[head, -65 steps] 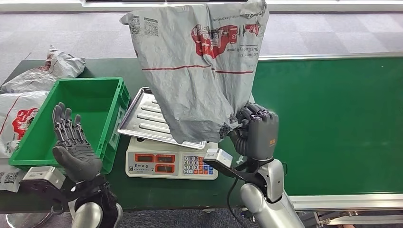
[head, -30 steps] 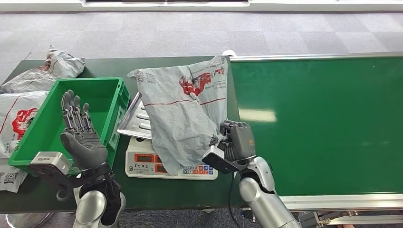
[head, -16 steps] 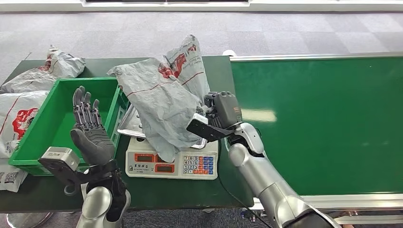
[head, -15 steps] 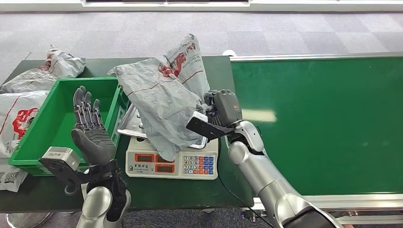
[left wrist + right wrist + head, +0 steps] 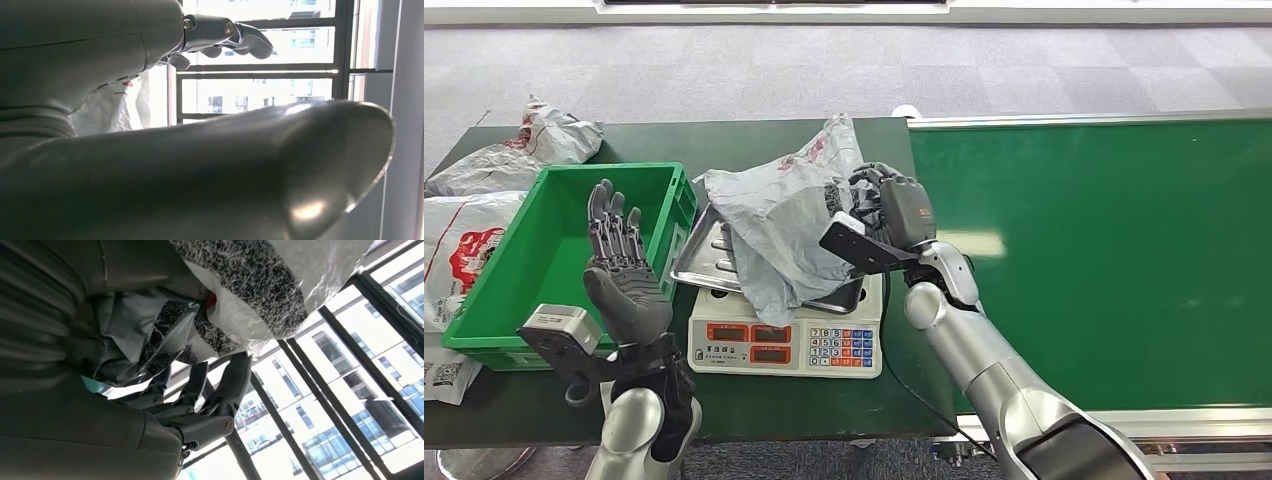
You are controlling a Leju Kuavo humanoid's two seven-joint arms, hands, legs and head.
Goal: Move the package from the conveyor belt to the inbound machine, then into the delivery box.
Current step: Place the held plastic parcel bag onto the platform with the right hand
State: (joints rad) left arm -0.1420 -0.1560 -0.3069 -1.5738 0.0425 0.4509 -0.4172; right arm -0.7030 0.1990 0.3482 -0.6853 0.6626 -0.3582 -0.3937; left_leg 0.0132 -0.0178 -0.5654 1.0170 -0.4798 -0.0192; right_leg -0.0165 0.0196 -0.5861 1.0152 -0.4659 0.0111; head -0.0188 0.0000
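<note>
Meanwhile, the right hand (image 5: 886, 205) gripped the crumpled grey poly mailer package (image 5: 779, 225) at its edge, fingers (image 5: 227, 385) curled into the plastic. The package lay draped over the steel weighing tray (image 5: 699, 255) of the electronic scale (image 5: 786, 345), its bulk on the tray and one crumpled corner rising toward the far edge of the table. The scale sat on the dark green table (image 5: 754, 140), between the green plastic crate (image 5: 639, 195) and the green conveyor belt (image 5: 1104, 250). The left hand (image 5: 619, 270) was raised upright just in front of the crate's near right corner, palm open, fingers spread and holding nothing. Other grey mailer bags (image 5: 499, 160) lay on the table beyond and beside the crate, at its far left.
</note>
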